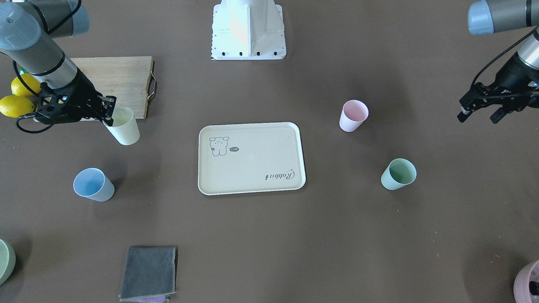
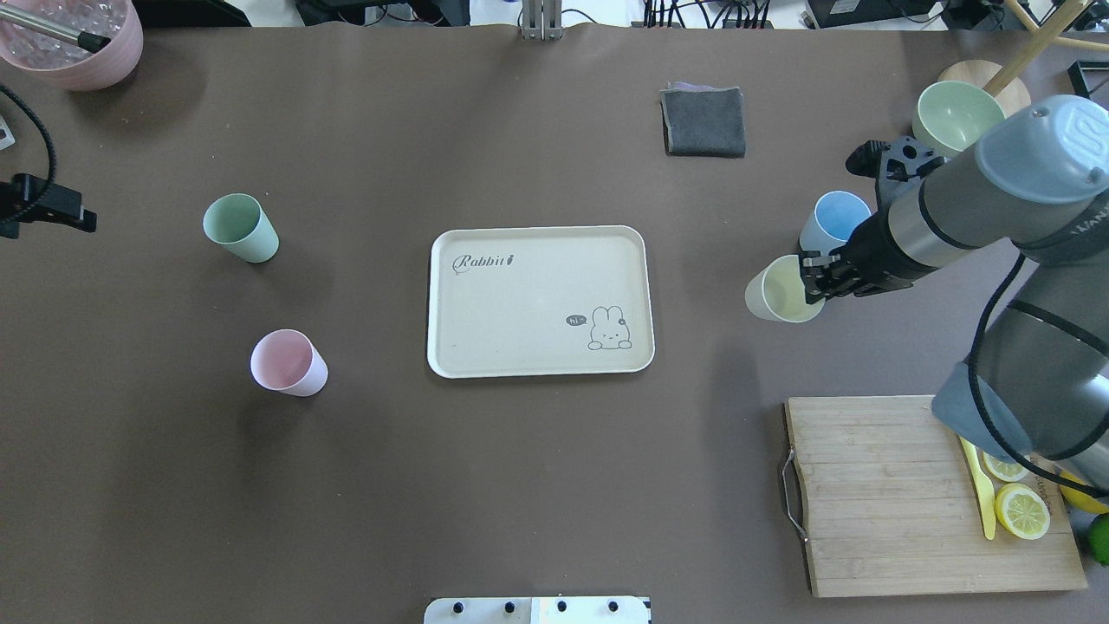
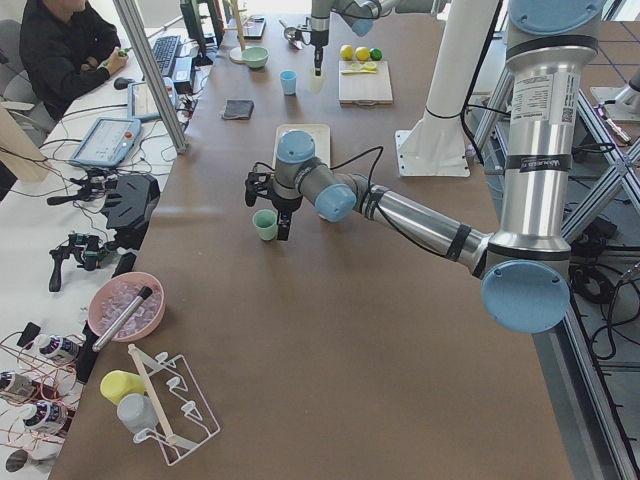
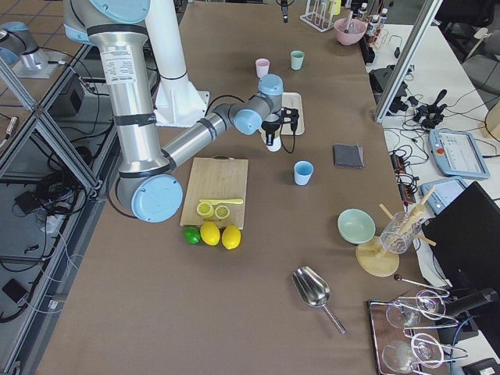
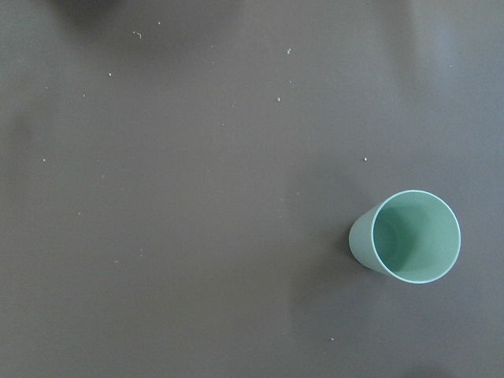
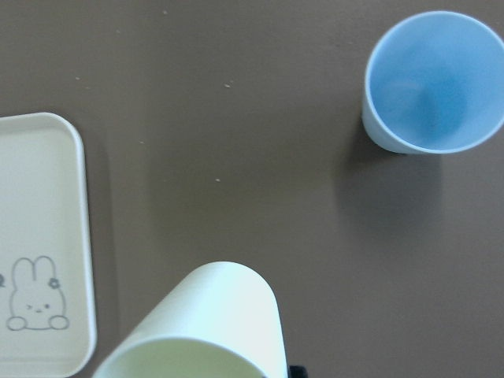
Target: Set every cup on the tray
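Note:
The cream tray with a line-drawn cartoon and "Rabbit" script lies at the table's middle, with nothing on it. My right gripper is shut on the rim of a pale yellow cup and holds it tilted, right of the tray in the overhead view. A blue cup stands just beyond it. A pink cup and a green cup stand left of the tray. My left gripper is open and empty, high over the table top, away from the green cup.
A wooden cutting board with lemon slices and a yellow knife lies under my right arm, whole lemons beside it. A grey cloth, a green bowl and a pink bowl sit along the far edge.

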`<state>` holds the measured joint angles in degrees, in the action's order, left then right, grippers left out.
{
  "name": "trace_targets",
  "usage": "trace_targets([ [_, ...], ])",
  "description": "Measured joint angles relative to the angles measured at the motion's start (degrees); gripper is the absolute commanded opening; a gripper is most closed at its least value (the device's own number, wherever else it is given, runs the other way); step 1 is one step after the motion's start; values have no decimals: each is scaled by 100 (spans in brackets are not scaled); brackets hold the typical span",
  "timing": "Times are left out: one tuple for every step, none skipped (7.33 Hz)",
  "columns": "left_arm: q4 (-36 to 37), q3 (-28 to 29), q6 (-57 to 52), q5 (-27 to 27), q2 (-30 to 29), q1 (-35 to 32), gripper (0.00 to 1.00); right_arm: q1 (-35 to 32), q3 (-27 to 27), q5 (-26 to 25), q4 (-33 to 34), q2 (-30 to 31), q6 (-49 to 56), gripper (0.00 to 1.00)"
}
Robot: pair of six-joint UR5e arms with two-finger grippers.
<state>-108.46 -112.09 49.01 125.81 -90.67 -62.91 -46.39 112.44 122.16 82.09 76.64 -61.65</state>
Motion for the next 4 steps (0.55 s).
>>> trace_targets([
  [-2,-133,506,-248,-48,432,98,88,-22,-17,385,-426,-146,0],
  [-5,-194,932,-467,-142,819,98,182,-80,-39,628,-760,-222,0],
  [-9,-203,1233,-675,-229,1141,98,255,-190,-52,778,-1054,-254,0],
  [-14,-197,1408,-848,-302,1364,98,321,-348,-55,863,-1320,-298,0],
])
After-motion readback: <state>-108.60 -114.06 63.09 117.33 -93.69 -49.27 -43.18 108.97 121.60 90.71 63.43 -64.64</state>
